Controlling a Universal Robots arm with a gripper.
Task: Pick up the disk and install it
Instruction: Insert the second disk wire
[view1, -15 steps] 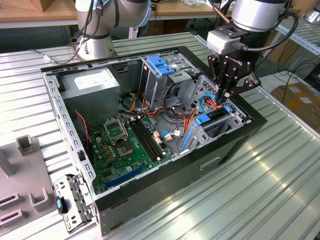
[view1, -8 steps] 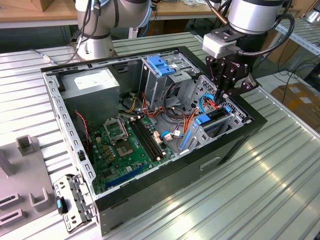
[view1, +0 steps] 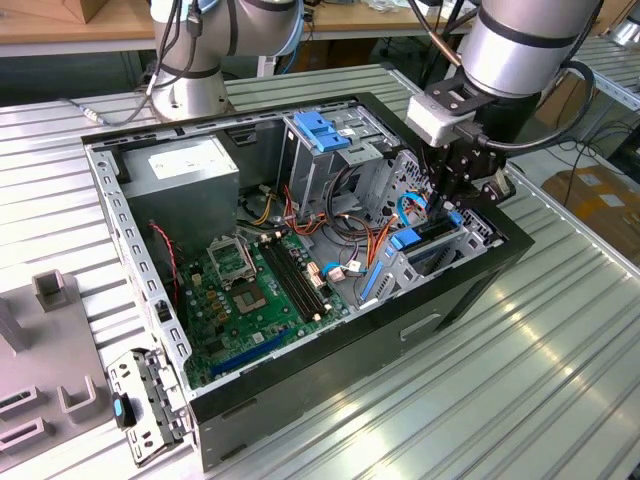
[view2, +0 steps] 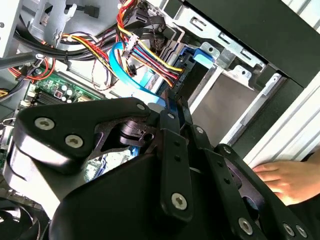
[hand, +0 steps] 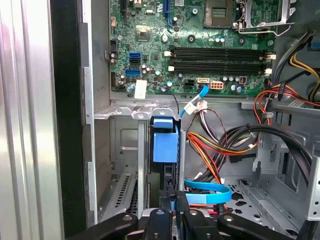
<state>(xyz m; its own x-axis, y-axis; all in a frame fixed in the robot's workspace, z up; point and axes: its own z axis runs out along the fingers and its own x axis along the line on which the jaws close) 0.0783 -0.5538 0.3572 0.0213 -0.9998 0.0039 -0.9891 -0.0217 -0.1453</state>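
Note:
The disk (view1: 432, 232) stands on edge in the drive bay at the exterior view's right end of the open computer case (view1: 330, 375). Its blue end tab faces the motherboard. In the first wrist view the disk (hand: 165, 142) sits between the bay's metal rails, blue tab uppermost. In the second wrist view the tab marks the disk (view2: 199, 56) beyond the fingertips. My gripper (view1: 455, 205) reaches down into the bay at the disk's other end. The gripper (hand: 174, 200) has its black fingers drawn close together with a bit of blue rail between them; the gripper (view2: 175, 102) looks the same in the second wrist view.
A bundle of coloured cables (hand: 220, 150) and a flat blue cable (hand: 205, 187) lie beside the bay. The motherboard (view1: 250, 300), a grey power supply (view1: 185, 175) and a drive cage with a blue latch (view1: 322, 130) share the case. A hand (view2: 282, 182) rests outside the case wall.

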